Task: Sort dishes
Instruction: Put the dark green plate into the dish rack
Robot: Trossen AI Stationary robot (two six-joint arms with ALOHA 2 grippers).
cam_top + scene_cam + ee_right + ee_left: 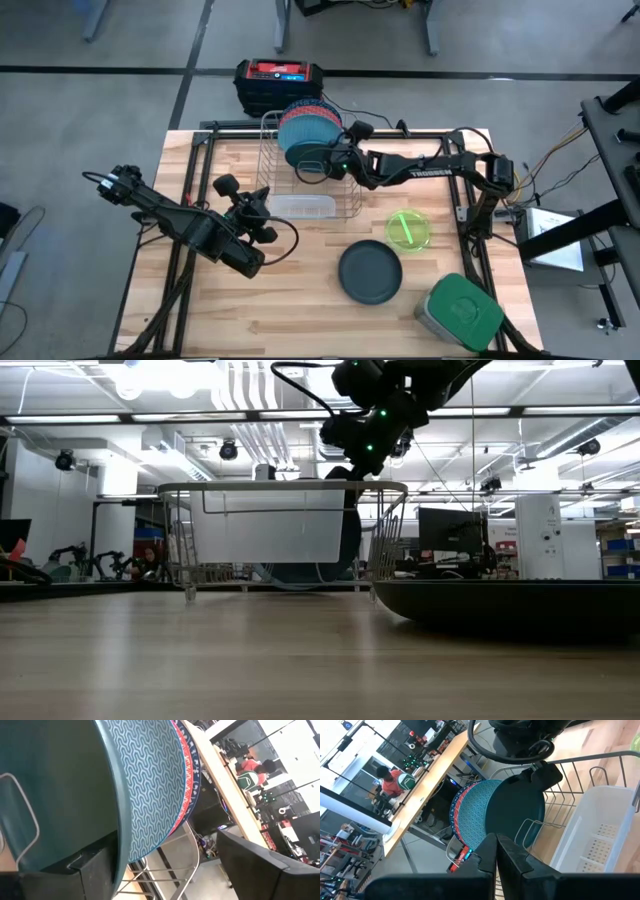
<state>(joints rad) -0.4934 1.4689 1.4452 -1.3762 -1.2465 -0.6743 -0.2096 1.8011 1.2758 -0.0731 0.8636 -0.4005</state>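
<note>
The step in hand looks like the release of a dark teal plate (312, 160) into the silver wire rack (350, 205), which sits in the upper middle of the high view. The plate stands on edge among the rack's wires, at the front of a row of upright plates: a light blue patterned plate (150, 785) just behind it and a red-patterned plate (187, 775) behind that.

The right gripper (322, 162) is at the teal plate, at the rack's upper right. In the right wrist view its fingers (90, 870) stand wide apart, one on each side of the plate's rim. Whether a pad touches the rim I cannot tell. I judge the plate to be set down and no longer clamped.

The next move calls for lifting straight clear of the rim without tipping the row, then going for another dish. A second dark plate (370, 272) lies flat at lower centre, and a neon-green translucent bowl (408, 229) sits just above and right of it.

The left gripper (262, 207) waits left of the rack, its fingers pressed together on nothing.
</note>
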